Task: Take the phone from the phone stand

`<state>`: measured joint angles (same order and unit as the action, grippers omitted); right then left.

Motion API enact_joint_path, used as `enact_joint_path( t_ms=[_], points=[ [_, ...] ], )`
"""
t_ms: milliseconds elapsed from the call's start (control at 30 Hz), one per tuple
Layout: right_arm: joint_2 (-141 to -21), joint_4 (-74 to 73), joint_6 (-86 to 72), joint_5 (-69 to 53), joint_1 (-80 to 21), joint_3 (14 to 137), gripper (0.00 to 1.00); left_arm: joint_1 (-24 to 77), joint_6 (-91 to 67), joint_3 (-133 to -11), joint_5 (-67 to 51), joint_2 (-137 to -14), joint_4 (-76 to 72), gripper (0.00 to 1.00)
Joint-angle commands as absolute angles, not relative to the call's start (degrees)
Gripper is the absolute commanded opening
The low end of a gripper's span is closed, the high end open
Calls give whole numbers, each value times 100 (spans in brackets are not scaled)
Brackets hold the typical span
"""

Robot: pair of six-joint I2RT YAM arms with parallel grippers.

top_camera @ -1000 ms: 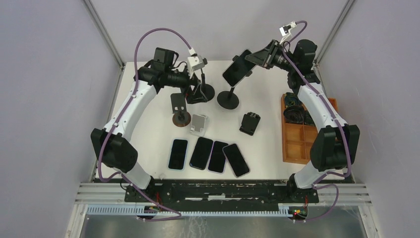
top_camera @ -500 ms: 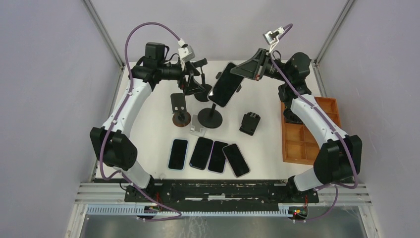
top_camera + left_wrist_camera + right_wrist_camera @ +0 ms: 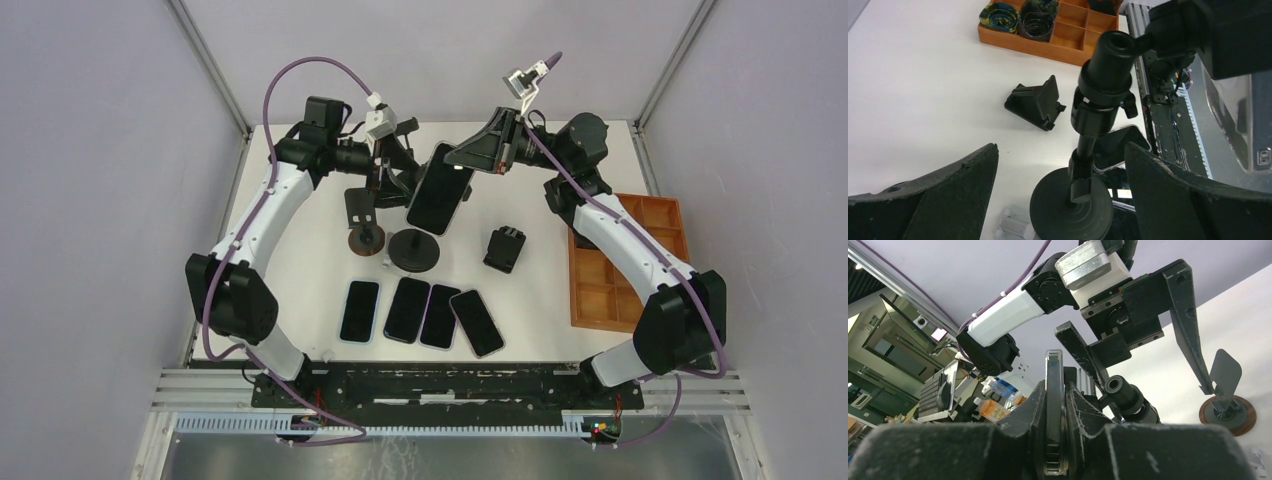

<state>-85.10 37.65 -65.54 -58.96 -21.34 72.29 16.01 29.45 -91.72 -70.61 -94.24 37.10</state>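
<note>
A black phone [image 3: 438, 196] sits tilted on a black pole stand [image 3: 413, 248] with a round base. My right gripper [image 3: 468, 158] is shut on the phone's upper end; in the right wrist view the phone [image 3: 1053, 405] shows edge-on between the fingers of that gripper [image 3: 1054, 440]. The stand's base hangs over a small white stand, seemingly off the table. My left gripper [image 3: 398, 160] is open with its fingers either side of the pole [image 3: 1087, 145], apart from it; in the left wrist view the gripper [image 3: 1060, 165] has wide jaws.
Several phones [image 3: 420, 312] lie in a row near the front. A black folded stand [image 3: 505, 248] and a brown-based stand [image 3: 365, 228] sit mid-table. A wooden tray [image 3: 600, 290] is on the right.
My right gripper carried the phone and its stand left and towards the front. My left gripper stayed open and now straddles the pole.
</note>
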Motion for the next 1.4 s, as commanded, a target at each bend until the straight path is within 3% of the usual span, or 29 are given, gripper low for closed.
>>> enact_joint_path(
  t_ms=[0, 567, 700, 833, 900, 1033, 1133, 1367],
  points=[
    [-8192, 4196, -6722, -5633, -2156, 7753, 0, 1635, 3631, -9361, -7351, -9190, 4246, 100],
    [-8307, 4639, -7115, -5581, -2272, 7882, 0, 2034, 4153, -9732, -7385, -9475, 4772, 99],
    [-8248, 4706, -7113, -5554, -2293, 7763, 0, 2039, 4034, -9832, -7488, -9534, 4768, 83],
    [-8179, 4747, -7051, -5555, -2296, 7524, 0, 2038, 3987, -9842, -7499, -9503, 4766, 46],
    [-8128, 4746, -6990, -5563, -2299, 7390, 0, 2039, 3991, -9819, -7496, -9448, 4757, 35],
    [-7997, 4423, -6652, -5620, -2304, 7166, 0, 2039, 3933, -9864, -7472, -9377, 4761, 3],
    [-7860, 3864, -6168, -5642, -2316, 7104, 1, 2039, 3849, -9924, -7500, -9359, 4760, 2],
    [-7650, 3797, -5970, -5730, -2352, 6844, 31, 2056, 3479, -10109, -7664, -9311, 4758, 2]
  ],
)
